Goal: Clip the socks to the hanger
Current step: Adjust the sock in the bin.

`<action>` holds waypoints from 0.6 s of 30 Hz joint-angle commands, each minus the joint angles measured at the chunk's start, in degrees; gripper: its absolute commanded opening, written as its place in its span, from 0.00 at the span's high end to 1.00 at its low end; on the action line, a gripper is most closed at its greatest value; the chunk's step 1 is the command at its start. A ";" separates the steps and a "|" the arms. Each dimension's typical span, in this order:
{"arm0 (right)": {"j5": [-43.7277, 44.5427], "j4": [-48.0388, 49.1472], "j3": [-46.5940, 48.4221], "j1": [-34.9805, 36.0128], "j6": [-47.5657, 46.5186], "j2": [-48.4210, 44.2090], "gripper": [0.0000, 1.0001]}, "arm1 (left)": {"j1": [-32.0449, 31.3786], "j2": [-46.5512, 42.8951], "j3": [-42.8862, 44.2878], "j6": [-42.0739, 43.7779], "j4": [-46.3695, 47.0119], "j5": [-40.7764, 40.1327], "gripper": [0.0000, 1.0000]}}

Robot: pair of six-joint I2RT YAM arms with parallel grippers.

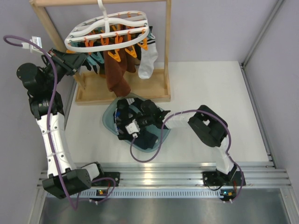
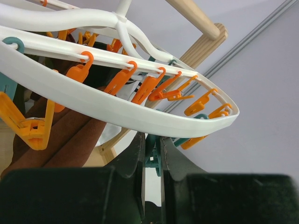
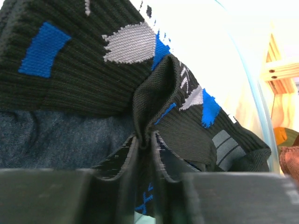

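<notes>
In the blue bin (image 1: 107, 117), the right gripper (image 3: 150, 140) pinches a black sock (image 3: 161, 93); the left gripper (image 2: 152, 145) clamps a teal clip (image 2: 150, 161) beneath the hanger (image 2: 117, 105).

The left gripper (image 1: 85, 60) sat among the teal clips (image 1: 96, 58) under the left end of the hanger (image 1: 106, 29), while the right gripper (image 1: 129, 123) was buried in dark socks (image 1: 148, 138) inside a bluish bowl (image 1: 108, 117) on the tabletop (image 1: 205, 88).

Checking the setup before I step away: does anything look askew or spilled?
Nothing spilled or broken. The hanger looks tilted in the top view, toward the left gripper, which pinches a teal clip. The socks lie in their tub.
</notes>
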 commanded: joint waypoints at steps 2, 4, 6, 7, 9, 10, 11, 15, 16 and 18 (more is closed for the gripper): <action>-2.16 3.97 -0.32 0.95 5.51 -4.82 0.93 | -0.34 0.61 -0.54 0.44 -0.89 -0.86 1.00; -1.72 4.23 -0.42 0.77 7.17 -6.31 1.00 | -0.34 0.61 -0.63 0.53 -0.89 -0.77 1.00; -0.50 5.28 0.19 0.77 11.47 -7.20 1.00 | -0.26 0.52 -0.63 0.79 -0.89 -0.77 1.00; 0.03 5.89 0.63 0.68 13.75 -8.16 1.00 | -0.26 0.52 -0.63 0.88 -0.89 -0.77 1.00; 0.30 5.81 3.61 0.60 21.22 -9.13 1.00 | -0.34 0.61 -0.45 1.32 -1.07 -0.42 1.00; 0.30 5.64 4.84 0.25 23.94 -10.18 1.00 | -0.34 0.61 -0.19 1.58 -0.98 -0.25 1.00; 0.30 5.55 7.47 -0.02 29.37 -10.62 1.00 | -0.26 0.69 -0.10 2.11 -1.07 0.19 1.00; -1.54 4.32 12.85 -0.63 37.85 -13.17 1.00 | -0.34 0.87 0.16 3.34 -1.51 1.59 1.00; -1.72 4.14 13.72 -0.72 38.73 -13.96 1.00 | -0.34 0.87 0.16 3.61 -1.51 2.04 1.00; -2.24 3.35 16.36 -0.81 40.40 -14.49 1.00 | -0.34 0.78 -0.01 4.48 -1.86 2.91 1.00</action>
